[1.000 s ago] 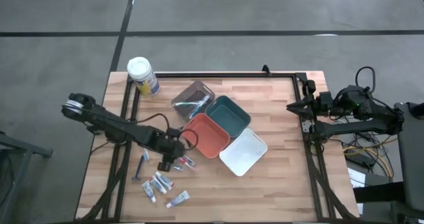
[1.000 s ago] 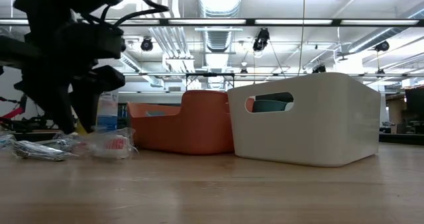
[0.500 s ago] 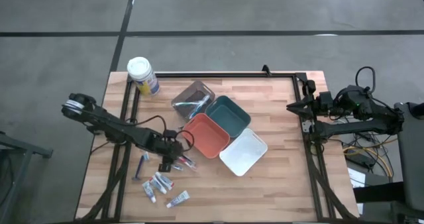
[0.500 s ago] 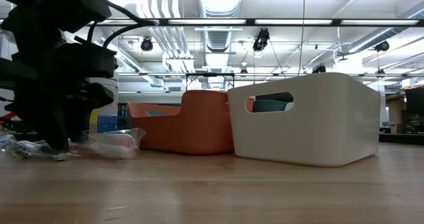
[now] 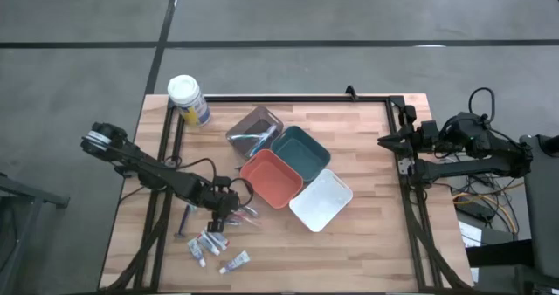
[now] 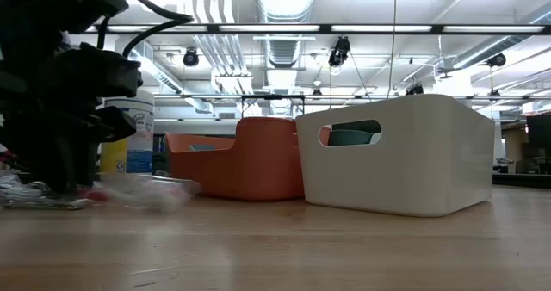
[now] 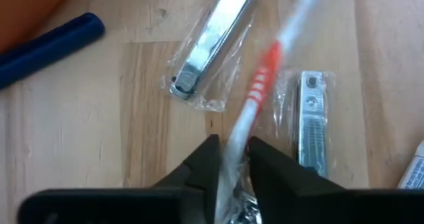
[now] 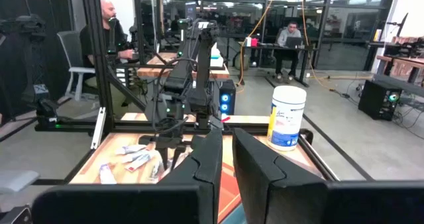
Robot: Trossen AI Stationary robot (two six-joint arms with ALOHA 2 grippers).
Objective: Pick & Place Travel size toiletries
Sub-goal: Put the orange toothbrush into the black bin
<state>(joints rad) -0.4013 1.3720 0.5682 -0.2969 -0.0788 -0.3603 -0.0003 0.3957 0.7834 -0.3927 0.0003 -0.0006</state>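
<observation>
A red-and-white stick in clear wrap is pinched between the left gripper fingers beside 2 wrapped metal clippers; no readable labels.

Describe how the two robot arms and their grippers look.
Both arms are dark, almost black, built of slim jointed links. The left arm has a pale ringed joint at its shoulder end and a thin black cable looping along it. The left gripper has two black, wedge-shaped fingers. The right arm is chunkier, with black cabling and yellow wires behind it. The right gripper has flat black fingers.
</observation>
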